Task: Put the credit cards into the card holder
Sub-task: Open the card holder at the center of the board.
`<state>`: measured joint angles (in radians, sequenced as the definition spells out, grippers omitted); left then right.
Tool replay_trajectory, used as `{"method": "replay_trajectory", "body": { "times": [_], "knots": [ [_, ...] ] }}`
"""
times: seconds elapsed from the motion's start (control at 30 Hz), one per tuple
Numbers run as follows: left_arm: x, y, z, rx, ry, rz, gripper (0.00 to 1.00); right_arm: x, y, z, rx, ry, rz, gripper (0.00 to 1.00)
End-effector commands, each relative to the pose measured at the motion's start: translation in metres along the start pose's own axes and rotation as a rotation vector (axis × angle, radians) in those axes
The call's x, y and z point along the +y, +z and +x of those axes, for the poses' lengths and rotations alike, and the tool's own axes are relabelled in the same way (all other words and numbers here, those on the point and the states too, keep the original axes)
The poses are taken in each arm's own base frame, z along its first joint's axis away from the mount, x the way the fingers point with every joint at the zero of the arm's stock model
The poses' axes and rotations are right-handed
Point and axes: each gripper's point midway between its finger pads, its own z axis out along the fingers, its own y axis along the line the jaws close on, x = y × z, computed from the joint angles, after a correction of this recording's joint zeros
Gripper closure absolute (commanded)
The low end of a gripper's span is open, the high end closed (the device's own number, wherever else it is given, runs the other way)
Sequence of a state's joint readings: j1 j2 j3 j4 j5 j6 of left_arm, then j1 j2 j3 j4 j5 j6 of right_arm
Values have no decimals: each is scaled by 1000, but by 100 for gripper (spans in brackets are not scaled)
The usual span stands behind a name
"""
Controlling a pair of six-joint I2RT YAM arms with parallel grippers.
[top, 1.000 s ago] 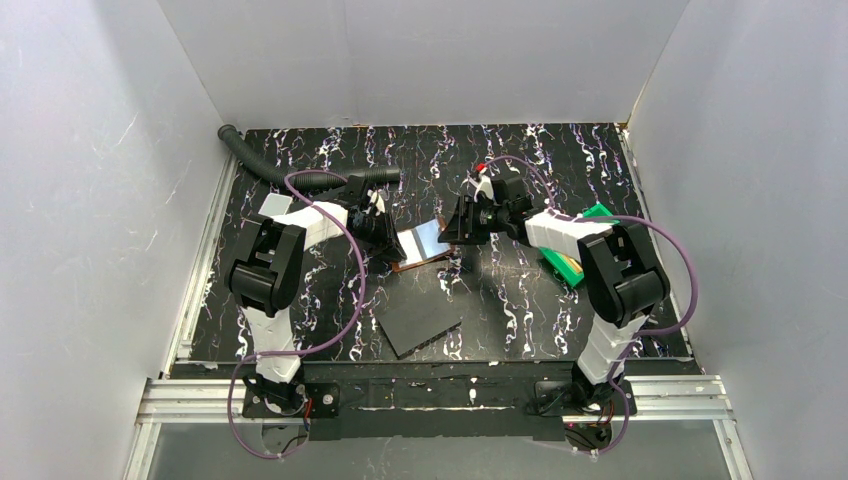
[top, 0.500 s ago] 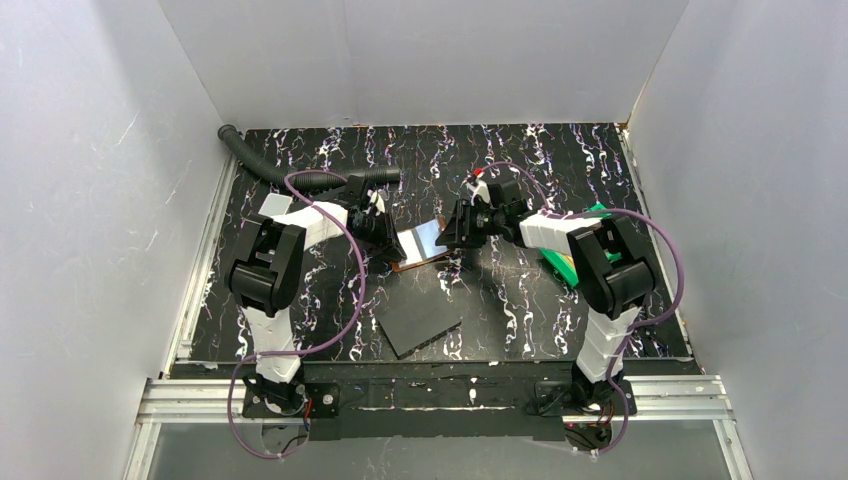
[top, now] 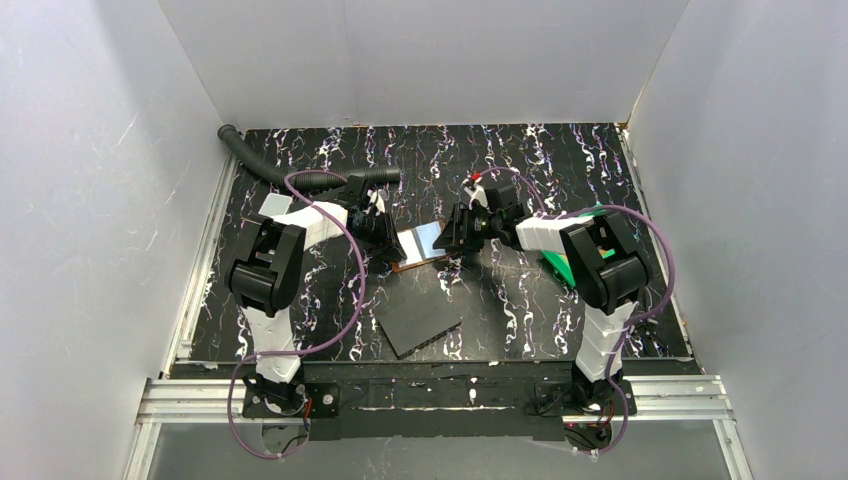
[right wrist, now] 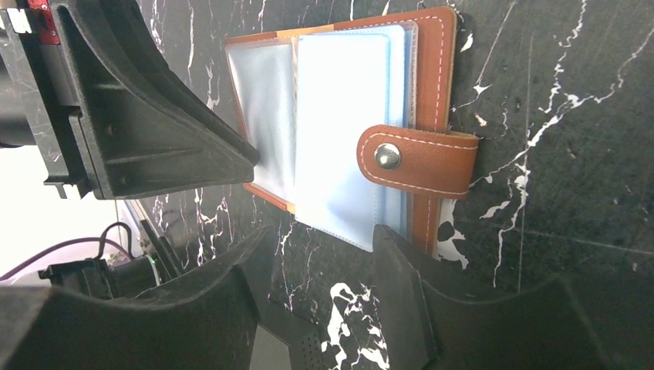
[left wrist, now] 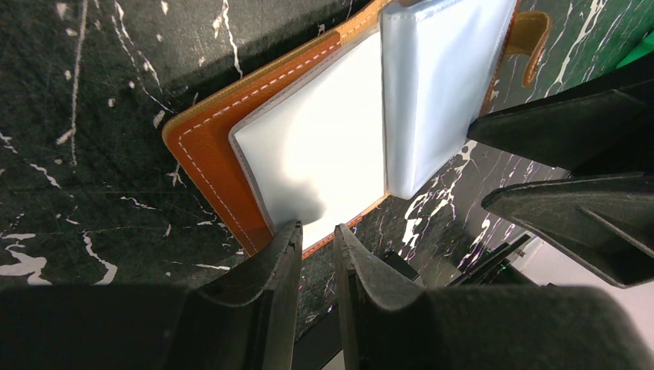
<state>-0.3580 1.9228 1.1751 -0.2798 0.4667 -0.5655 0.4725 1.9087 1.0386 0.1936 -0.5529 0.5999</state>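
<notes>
**Open on the counter:** the card holder (top: pixel 418 243) lies flat at mid-counter (top: pixel 520 160), clear sleeves (right wrist: pixel 339 116) up. Its long axis runs from about 8 to 2 o'clock in the top view. The left hand (left wrist: pixel 316 247), fingers pressed nearly together, rests at the holder's 8 o'clock edge. The right hand (right wrist: pixel 324 240) stands spread at the other end, a sleeve corner showing between its fingers. The snap tab (right wrist: pixel 416 158) lies folded over the sleeves. A dark slab (top: pixel 418 322) rests at the holder's 6 o'clock.
</notes>
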Motion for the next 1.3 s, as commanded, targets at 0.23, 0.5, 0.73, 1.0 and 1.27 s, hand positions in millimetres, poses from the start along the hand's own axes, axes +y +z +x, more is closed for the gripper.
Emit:
{"method": "replay_trajectory", "body": {
  "times": [0.23,0.5,0.73,1.0,1.27],
  "knots": [
    [19,6,14,37,-11,-64,78,29,23,2,-6,50,-169,41],
    [14,0,12,21,-3,-54,78,51,37,3,4,67,-244,41],
    [6,-8,7,-3,9,-38,77,74,34,-1,-14,73,-323,41],
    [-7,-34,6,-46,44,-24,68,55,39,4,5,33,-223,41],
    [-29,-76,2,-112,81,44,63,53,39,3,7,10,-203,41]
  ]
}}
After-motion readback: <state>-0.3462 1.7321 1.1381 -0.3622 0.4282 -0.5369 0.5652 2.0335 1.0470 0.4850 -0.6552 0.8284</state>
